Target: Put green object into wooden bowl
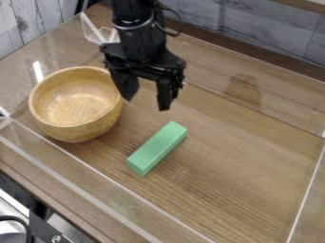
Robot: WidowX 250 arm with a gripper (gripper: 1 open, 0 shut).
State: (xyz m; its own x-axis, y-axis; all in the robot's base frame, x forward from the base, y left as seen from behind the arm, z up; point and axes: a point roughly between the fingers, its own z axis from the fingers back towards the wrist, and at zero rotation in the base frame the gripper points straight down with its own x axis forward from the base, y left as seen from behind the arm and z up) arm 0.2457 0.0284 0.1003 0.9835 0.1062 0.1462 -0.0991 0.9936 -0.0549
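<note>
**Gripper open above the table, green block lying free**

Black gripper hangs in the upper middle of the frame, pointing down at the table, its two dark fingers spread wide with nothing between them. Its fingertips are above the wood surface, touching neither the block nor the bowl. The arm that carries it rises out of the top edge of the picture, with dark cabling around its upper part.

Just below and slightly right of the fingers lies the green block, flat on the table near the centre of the frame. Its long axis runs diagonally, from lower left up to upper right. A gap of bare wood separates its upper end from the fingertips.

To the left of the gripper sits the wooden bowl, upright and round, its thick pale rim close to the left finger but apart from it. The inside of the bowl holds nothing. Block and bowl are near each other, not touching.

Everything rests on a brown wood-grain table enclosed by a clear plastic wall along the lower and left sides.
</note>
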